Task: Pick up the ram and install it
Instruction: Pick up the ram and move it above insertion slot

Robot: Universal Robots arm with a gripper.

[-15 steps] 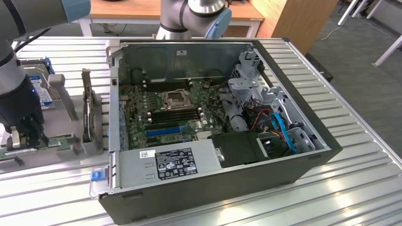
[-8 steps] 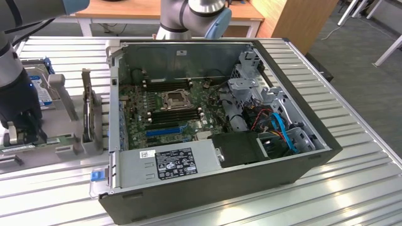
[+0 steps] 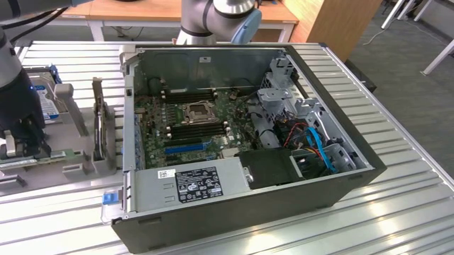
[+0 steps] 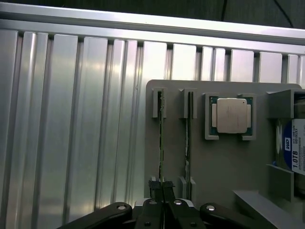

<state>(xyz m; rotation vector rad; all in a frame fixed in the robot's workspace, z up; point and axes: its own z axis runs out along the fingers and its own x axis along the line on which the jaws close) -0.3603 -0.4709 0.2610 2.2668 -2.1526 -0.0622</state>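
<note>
The grey tray point(image 4: 224, 162) lies on the ribbed metal table point(image 4: 71, 143) and has a pocket for each part. Above the slot nearest the tray's edge, the ram point(image 4: 161, 138) hangs from the gripper. The gripper point(image 4: 162, 185) is above the tray with its fingers pressed together, pinching the top edge of the ram near one end. The ram's two ends are clear of the slot's posts. In the next slot of the tray, just beside the ram, stands a second thin stick point(image 4: 187, 143). Beyond it a square processor chip point(image 4: 231, 116) lies flat in its recess, and beyond that a hard drive point(image 4: 296, 148) with a blue label sits in the tray's last pocket.

To the exterior view's right of the tray sits the open computer case point(image 3: 341, 191). It holds the motherboard point(image 3: 152, 133) with its black slots point(image 3: 195, 130) and a blue slot point(image 3: 186, 147), a labelled power supply point(image 3: 191, 183) and blue cables point(image 3: 322, 151).
</note>
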